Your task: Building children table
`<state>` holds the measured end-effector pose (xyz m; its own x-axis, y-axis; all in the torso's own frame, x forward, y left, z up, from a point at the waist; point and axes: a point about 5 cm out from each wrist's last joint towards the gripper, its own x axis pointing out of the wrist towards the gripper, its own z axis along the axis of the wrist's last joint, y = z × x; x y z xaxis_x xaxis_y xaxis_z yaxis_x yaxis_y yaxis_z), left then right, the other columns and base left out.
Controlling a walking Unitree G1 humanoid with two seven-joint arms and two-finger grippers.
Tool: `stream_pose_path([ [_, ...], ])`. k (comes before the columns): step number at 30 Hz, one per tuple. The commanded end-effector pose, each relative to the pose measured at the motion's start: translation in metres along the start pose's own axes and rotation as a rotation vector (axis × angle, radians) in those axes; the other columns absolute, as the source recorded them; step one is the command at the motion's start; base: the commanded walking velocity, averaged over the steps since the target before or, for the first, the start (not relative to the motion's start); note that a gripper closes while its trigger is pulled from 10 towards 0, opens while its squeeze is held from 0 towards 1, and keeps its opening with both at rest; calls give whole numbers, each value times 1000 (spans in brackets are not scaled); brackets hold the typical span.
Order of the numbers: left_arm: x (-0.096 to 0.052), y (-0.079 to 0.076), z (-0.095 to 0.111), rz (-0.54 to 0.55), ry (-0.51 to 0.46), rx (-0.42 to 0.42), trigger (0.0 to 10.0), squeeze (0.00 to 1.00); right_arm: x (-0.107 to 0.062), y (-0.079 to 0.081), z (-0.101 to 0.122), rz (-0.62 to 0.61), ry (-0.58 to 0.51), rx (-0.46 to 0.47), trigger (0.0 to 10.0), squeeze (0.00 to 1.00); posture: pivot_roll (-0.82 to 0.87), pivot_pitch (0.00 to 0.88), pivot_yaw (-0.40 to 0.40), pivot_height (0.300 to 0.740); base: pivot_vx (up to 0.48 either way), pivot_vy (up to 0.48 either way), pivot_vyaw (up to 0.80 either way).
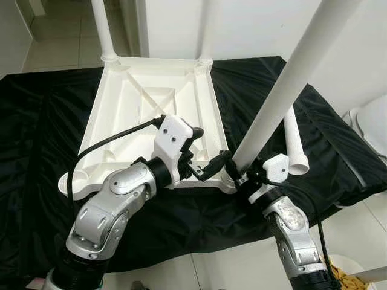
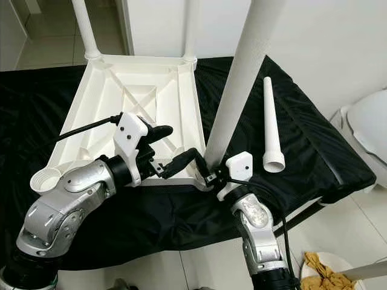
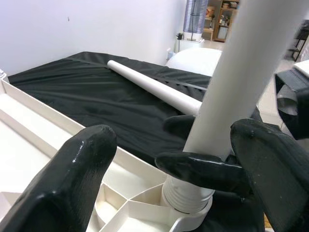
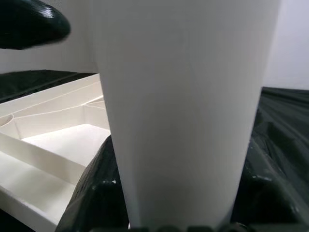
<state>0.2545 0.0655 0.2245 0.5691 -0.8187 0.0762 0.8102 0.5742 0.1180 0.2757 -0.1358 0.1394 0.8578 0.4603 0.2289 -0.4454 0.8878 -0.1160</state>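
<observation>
Risk noted: the table leg [image 1: 290, 84] stands tilted, leaning away from vertical, while its threaded end sits in the near right corner socket [image 3: 186, 215] of the upturned white tabletop [image 1: 151, 96]. In my judgement, turning or pressing it at this angle could cross the threads or let the leg pop out of the socket. The tabletop rests loose on the black cloth [image 1: 36, 133] near its front edge, so a sideways push could slide it.

Right tool [image 1: 242, 178]: pinching the leg just above the socket, fingers pressed to either side of the shaft, as the right wrist view confirms.

Left tool [image 1: 208, 169]: reaching in from the left, fingers spread, one fingertip [image 3: 203, 166] touching the leg's base and the other standing clear.

Two legs are already upright in the far corners. A spare leg [image 2: 270, 124] lies flat on the cloth, well right of the tabletop. The near left socket [image 2: 43, 179] is unfilled.
</observation>
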Motion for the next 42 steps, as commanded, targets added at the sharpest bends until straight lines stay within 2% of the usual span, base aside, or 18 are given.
stream_pose_path([
  [1,1,-1,3,1,-5,5,10000,0,-21,-3,-46,-62,273,103,10000,0,-63,101,-2,740,0,0,0],
  [13,0,0,4,0,-2,4,10000,0,-9,-3,-44,-95,311,131,10000,0,-59,100,2,740,0,0,0],
  [17,0,-1,3,-2,0,6,10000,0,-13,-3,-49,-113,344,142,10000,0,-58,102,3,740,0,0,0],
  [21,-1,0,3,0,1,6,10000,0,-13,-5,-53,-173,381,167,10000,0,-58,101,4,740,0,0,0],
  [29,0,0,4,-2,-1,7,10000,0,-7,-11,-50,-281,377,152,10000,0,-57,100,4,740,0,0,0],
  [36,0,0,5,0,-4,5,10000,0,-6,-3,-47,-260,355,129,10000,0,-59,100,2,740,0,0,0],
  [42,1,0,4,0,-3,3,10000,0,-7,-2,-48,-211,360,152,10000,0,-61,101,2,740,0,0,0],
])
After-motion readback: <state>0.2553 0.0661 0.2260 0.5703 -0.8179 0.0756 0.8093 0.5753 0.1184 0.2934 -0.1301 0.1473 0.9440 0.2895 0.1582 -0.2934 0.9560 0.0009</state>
